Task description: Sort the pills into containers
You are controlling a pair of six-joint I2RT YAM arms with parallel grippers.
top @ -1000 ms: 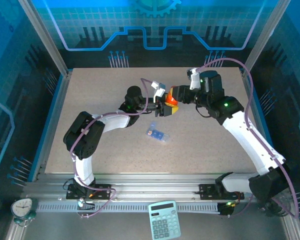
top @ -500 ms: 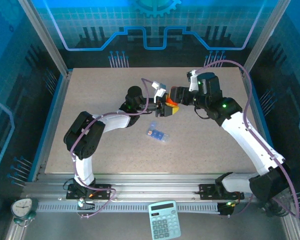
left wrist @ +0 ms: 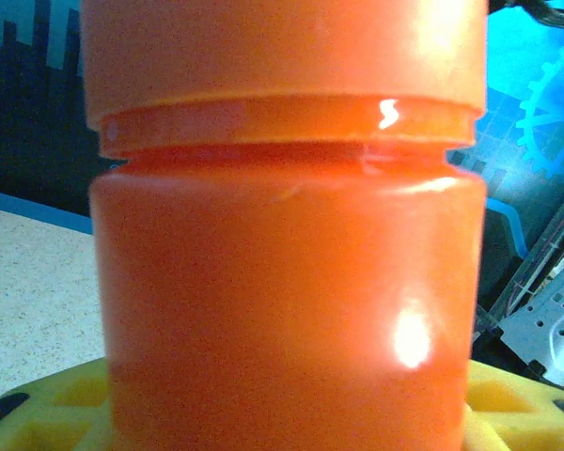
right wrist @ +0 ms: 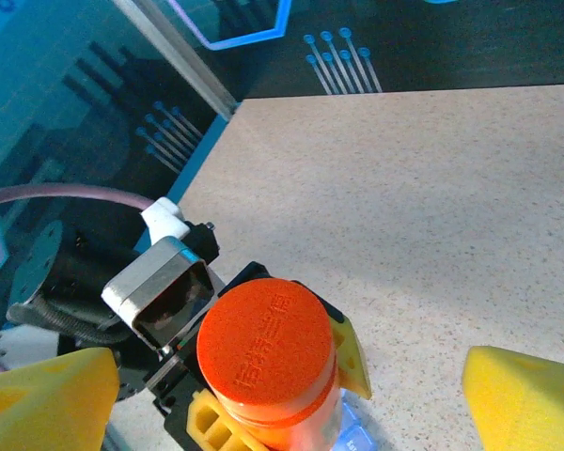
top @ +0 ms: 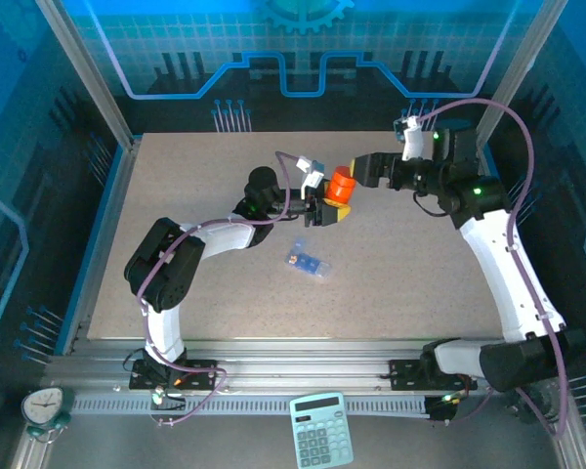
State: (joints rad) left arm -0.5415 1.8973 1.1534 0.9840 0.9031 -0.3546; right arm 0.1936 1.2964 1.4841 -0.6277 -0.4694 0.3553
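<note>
Two arms are seen from the top camera. The left pincer (top: 329, 208) is clamped on an orange bottle (top: 342, 192), which is held roughly upright with its cap (top: 343, 178) on top, over the table (top: 195, 176). The right pincer (top: 364, 173) is positioned just right of the bottle with jaws spread. Nothing is held by it and no contact can be made out. The pill box (top: 307, 262) is lying flat on the table near the left pincer, on the side toward the arm bases. It is apart from that pincer and from the bottle, and farther from the right pincer. Its contents are too small to be told. A calculator (top: 321, 442) and a clock (top: 44, 405) are placed off the table, well apart from both pincers.

Left wrist camera: the bottle is seen close up, cap seated on the neck. The left pincer's yellow pads (left wrist: 61, 399) are visible at both lower corners, against the bottle's base. A strip of table is seen left of the bottle.

Right wrist camera: the right pincer's own pads (right wrist: 47, 399) are spread wide at the lower corners. The bottle is centred between them and touched by neither. The left pincer's yellow fingers (right wrist: 353, 355) are pressed on opposite sides of the bottle, below the cap.
</note>
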